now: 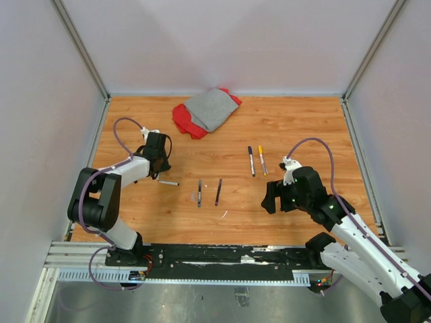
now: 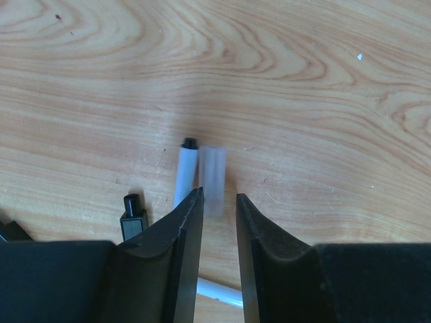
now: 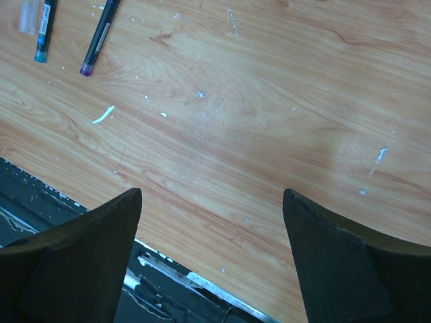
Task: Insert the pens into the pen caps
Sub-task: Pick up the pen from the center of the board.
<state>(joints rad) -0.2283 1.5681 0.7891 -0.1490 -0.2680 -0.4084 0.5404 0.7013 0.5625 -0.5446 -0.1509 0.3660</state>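
While the right end effector hangs wide open over the bare bench with nothing between its jaws, the left end effector is low over the work, jaws narrow but not shut. A short translucent cap lies with its near end in that gap. A sliver of wood shows between it and the right finger, so it looks unclamped, though the cap is blurred and I would not swear to it. Just beside it, roughly parallel, lies a white pen, dark tip pointing away. A small black piece to the left is likely another cap.

From above, a grey pen and a dark pen lie mid-bench. A black-ended pen and a yellow pen lie farther back.

Pens and caps should be light, stiff, smooth plastic, round enough to roll or squirt from a pinch. The cap is best taken across its middle with the mouth left clear. The pen is best held on the barrel behind the tip.
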